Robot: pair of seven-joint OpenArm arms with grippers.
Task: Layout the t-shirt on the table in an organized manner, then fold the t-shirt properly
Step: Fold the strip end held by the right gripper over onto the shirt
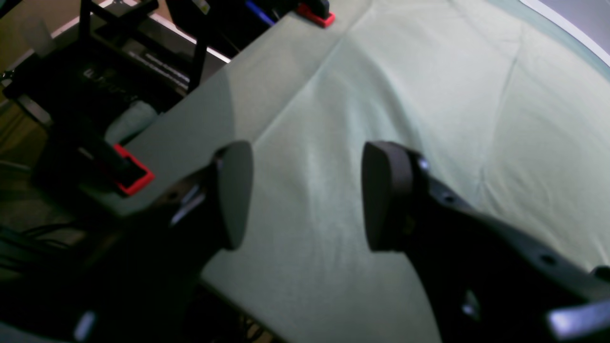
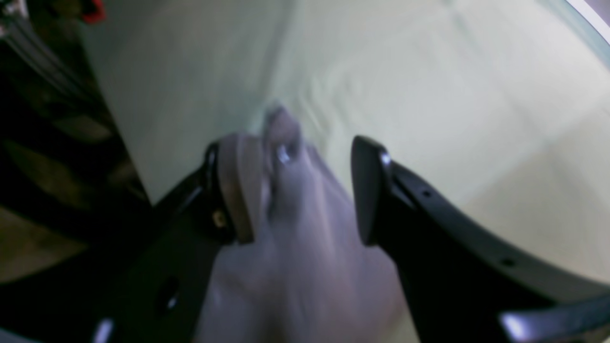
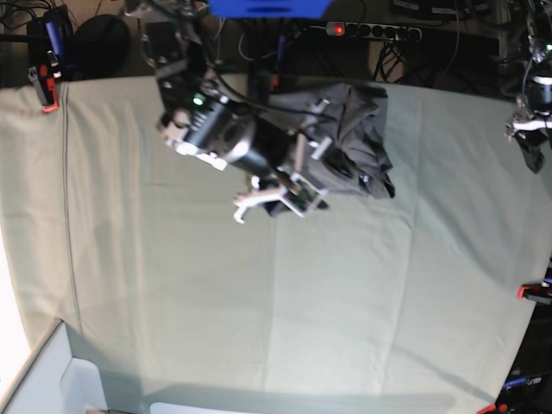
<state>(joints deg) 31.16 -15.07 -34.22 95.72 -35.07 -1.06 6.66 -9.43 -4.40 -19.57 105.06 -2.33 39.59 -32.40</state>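
The dark grey t-shirt [image 3: 349, 138] lies crumpled in a heap near the far edge of the table [image 3: 259, 302]. My right gripper [image 3: 276, 200] hangs over the shirt's near-left edge. In the right wrist view the gripper [image 2: 305, 190] has its jaws apart, with blurred grey shirt fabric [image 2: 295, 247] between them, lying against the left finger [image 2: 238, 190]. My left gripper [image 1: 305, 195] is open and empty above bare table cloth [image 1: 429, 95], close to the table's edge. In the base view it [image 3: 528, 142] is at the far right, well away from the shirt.
Red clamps [image 1: 133, 174] [image 1: 317, 15] grip the table edge near my left gripper; others show in the base view [image 3: 49, 102] [image 3: 532, 293]. A power strip [image 3: 371, 30] and cables lie behind the table. A white box [image 3: 52, 379] stands at the front left corner.
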